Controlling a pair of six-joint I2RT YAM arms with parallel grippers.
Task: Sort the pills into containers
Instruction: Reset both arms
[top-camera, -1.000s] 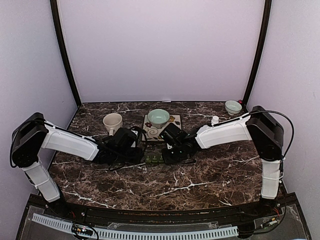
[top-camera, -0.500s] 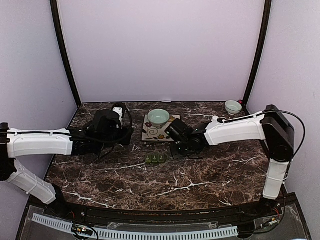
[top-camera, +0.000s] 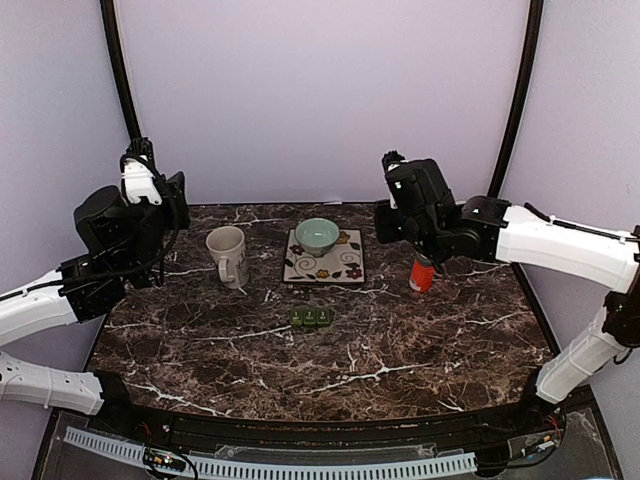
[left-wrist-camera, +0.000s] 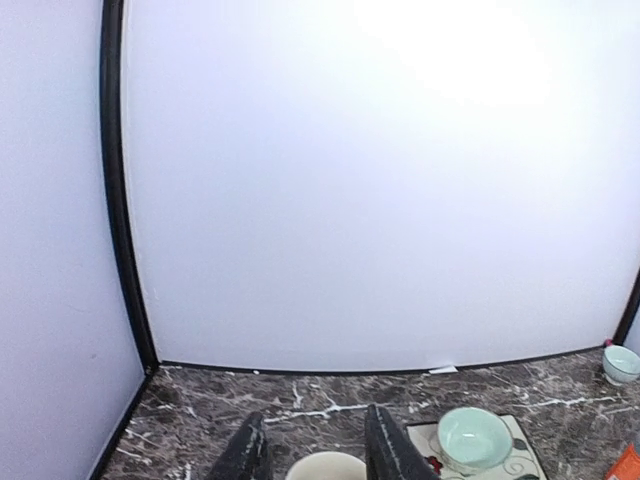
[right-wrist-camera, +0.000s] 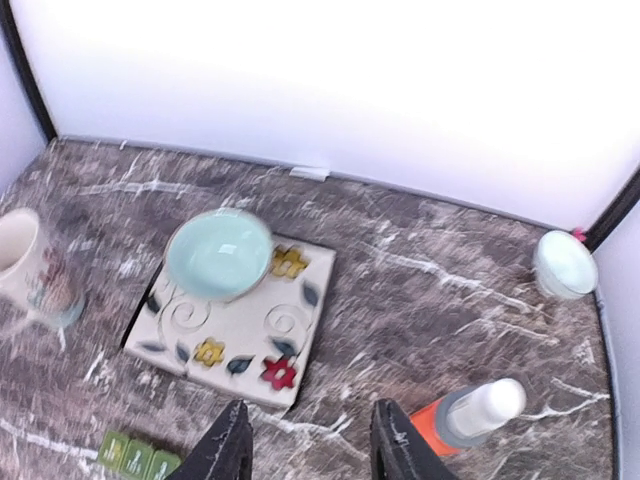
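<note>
While I watch from far away, the biggest thing I see is the dark desk (top-camera: 420, 350) with white lines running through it. My left arm (top-camera: 40, 305) is lifted high over the desk's left edge, and my right arm (top-camera: 560, 240) is lifted high over the far right part.

From the wrist view, the left gripper (left-wrist-camera: 315, 415) has its two fingers apart with nothing between them. The right gripper (right-wrist-camera: 310, 415) is the same, fingers apart and holding nothing.

A square tile (top-camera: 335, 268) with flowers painted on it lies at the middle of the far side. A cream mug (top-camera: 226, 255) stands just left of the tile. A green bowl (top-camera: 316, 236) sits on the tile's far left corner. An orange bottle (top-camera: 423, 273) with a white cap stands to the right of the tile. A little white bowl (right-wrist-camera: 565, 262) sits in the far right corner.

The pill box (top-camera: 311, 317), a dark green strip of three small squares, lies near the middle of the desk, close to the tile's near edge but not touching it. Both grippers are well apart from it.
</note>
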